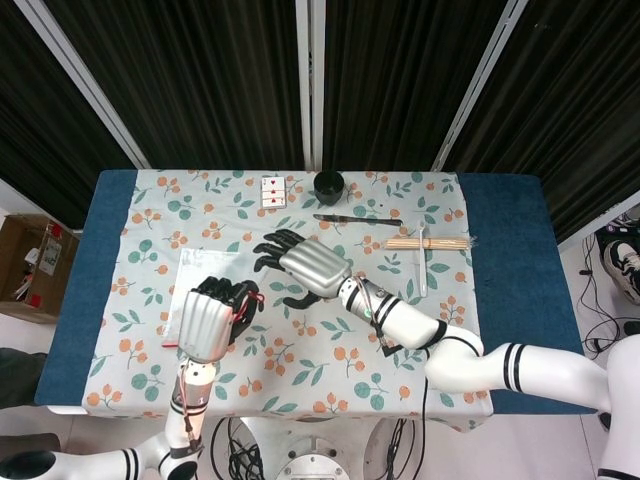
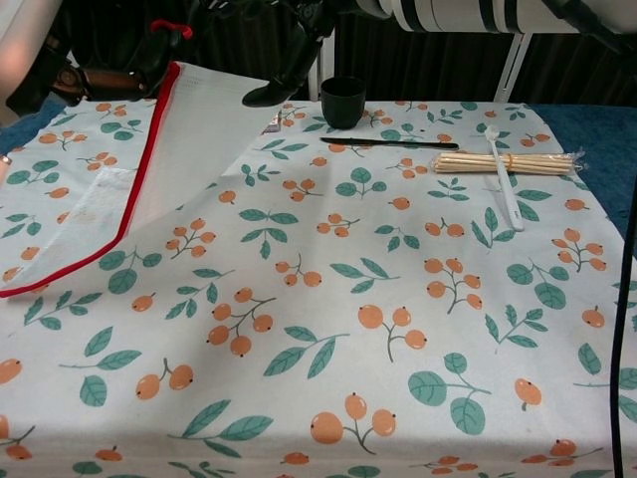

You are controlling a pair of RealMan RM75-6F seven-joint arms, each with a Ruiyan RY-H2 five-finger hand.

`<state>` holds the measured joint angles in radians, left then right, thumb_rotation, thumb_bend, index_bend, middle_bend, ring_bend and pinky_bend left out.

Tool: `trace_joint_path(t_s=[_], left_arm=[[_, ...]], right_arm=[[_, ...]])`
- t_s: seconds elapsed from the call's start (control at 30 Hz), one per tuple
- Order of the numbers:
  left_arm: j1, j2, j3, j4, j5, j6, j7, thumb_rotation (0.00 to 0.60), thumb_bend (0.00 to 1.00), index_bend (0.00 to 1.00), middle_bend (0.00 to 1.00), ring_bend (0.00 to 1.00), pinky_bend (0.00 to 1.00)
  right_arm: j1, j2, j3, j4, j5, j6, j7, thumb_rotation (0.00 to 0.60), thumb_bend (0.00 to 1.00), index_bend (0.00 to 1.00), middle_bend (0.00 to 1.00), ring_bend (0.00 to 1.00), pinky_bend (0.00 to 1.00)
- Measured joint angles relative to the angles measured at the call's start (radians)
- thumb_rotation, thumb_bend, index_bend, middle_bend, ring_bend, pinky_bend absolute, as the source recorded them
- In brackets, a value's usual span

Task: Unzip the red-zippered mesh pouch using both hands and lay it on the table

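Observation:
The white mesh pouch (image 1: 207, 272) with a red zipper edge (image 2: 127, 199) lies at the table's left, one end lifted. My left hand (image 1: 212, 318) grips that lifted end, fingers curled around the red pull loop (image 2: 169, 27). My right hand (image 1: 303, 266) hovers just right of the pouch with fingers spread and nothing in it; in the chest view only its dark fingers (image 2: 284, 80) show at the top, close to the pouch's raised corner.
A black cup (image 1: 327, 185), a playing card (image 1: 273, 191) and a black stick (image 1: 355, 219) lie at the table's far edge. A bundle of wooden skewers (image 1: 432, 243) and a white spoon (image 2: 504, 182) lie at the right. The floral cloth (image 2: 378, 329) covers the table.

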<state>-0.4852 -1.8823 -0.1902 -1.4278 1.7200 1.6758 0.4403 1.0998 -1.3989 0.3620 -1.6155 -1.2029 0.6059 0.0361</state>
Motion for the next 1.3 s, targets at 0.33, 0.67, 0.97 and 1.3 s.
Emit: trace_joint_path(t_s=[0.33, 0.67, 0.97, 1.3], left_arm=[[0.004, 0.0, -0.013, -0.001, -0.005, -0.006, -0.009, 0.6, 0.45, 0.72, 0.8, 0.7, 0.7], [0.015, -0.002, -0.022, 0.004, -0.016, 0.0, -0.03, 0.6, 0.46, 0.72, 0.8, 0.7, 0.7], [0.033, -0.003, -0.02, 0.015, -0.028, 0.012, -0.06, 0.6, 0.45, 0.72, 0.8, 0.7, 0.7], [0.045, -0.015, -0.024, 0.033, -0.049, 0.012, -0.099, 0.6, 0.46, 0.72, 0.8, 0.7, 0.7]], right_arm=[[0.039, -0.057, -0.008, 0.082, -0.052, -0.027, 0.124, 0.6, 0.32, 0.39, 0.17, 0.0, 0.0], [0.065, -0.11, -0.001, 0.15, -0.059, -0.039, 0.248, 0.6, 0.43, 0.65, 0.27, 0.02, 0.01], [0.083, -0.136, 0.028, 0.194, -0.05, -0.026, 0.329, 0.6, 0.48, 0.86, 0.37, 0.09, 0.05], [0.089, -0.095, 0.046, 0.167, -0.027, -0.025, 0.351, 0.6, 0.48, 0.88, 0.39, 0.1, 0.05]])
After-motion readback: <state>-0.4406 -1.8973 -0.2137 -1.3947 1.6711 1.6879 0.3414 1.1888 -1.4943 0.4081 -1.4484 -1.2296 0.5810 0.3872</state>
